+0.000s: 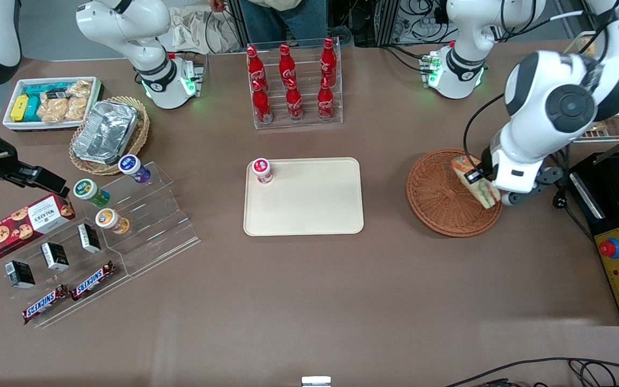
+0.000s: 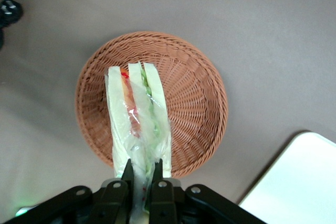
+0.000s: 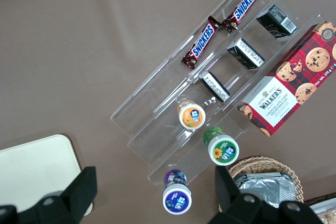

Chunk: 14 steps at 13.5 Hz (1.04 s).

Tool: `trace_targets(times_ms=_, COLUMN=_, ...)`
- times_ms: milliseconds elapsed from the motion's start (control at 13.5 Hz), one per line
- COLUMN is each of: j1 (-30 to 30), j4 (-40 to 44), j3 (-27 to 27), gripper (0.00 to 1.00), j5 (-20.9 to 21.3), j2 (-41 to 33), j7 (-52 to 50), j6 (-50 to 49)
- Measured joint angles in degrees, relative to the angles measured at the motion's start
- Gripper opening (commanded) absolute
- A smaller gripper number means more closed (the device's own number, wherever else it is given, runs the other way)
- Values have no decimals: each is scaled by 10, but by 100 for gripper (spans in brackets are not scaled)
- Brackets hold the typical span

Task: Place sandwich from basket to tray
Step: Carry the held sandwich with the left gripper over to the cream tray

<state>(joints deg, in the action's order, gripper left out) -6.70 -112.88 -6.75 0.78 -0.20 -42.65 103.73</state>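
The sandwich (image 1: 476,183) is a plastic-wrapped wedge of pale bread with green and red filling. My left gripper (image 1: 489,188) is shut on it and holds it well above the reddish-brown wicker basket (image 1: 438,199). In the left wrist view the black fingers (image 2: 126,174) pinch the sandwich (image 2: 137,119) at its wrapper end, with the basket (image 2: 194,103) below it. The cream tray (image 1: 309,207) lies flat at the table's middle, toward the parked arm from the basket; its corner shows in the left wrist view (image 2: 299,182).
A small red-lidded cup (image 1: 261,170) stands on the tray's corner. A clear rack of red cola bottles (image 1: 293,80) stands farther from the front camera than the tray. A black control box (image 1: 618,242) sits at the working arm's end. A snack display (image 1: 94,236) lies toward the parked arm's end.
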Motion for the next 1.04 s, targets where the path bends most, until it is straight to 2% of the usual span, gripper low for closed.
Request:
trace_targets(times_ms=296, j1=-5, j4=27, j3=-41, gripper=0, j5=-4, j2=1, j7=5, j6=-39)
trace_targets(times_ms=519, j1=-7, j4=32, j3=-62, gripper=0, j5=-37, j2=2, j7=3, j6=-46)
trace_targets(times_ms=667, j1=-9, j4=36, j3=-70, gripper=0, j5=-43, j2=5, j7=4, j6=-47)
trace_targets(times_ms=1037, j1=-76, j4=72, j3=-94, gripper=0, j5=-46, j2=46, j7=-8, j6=-43)
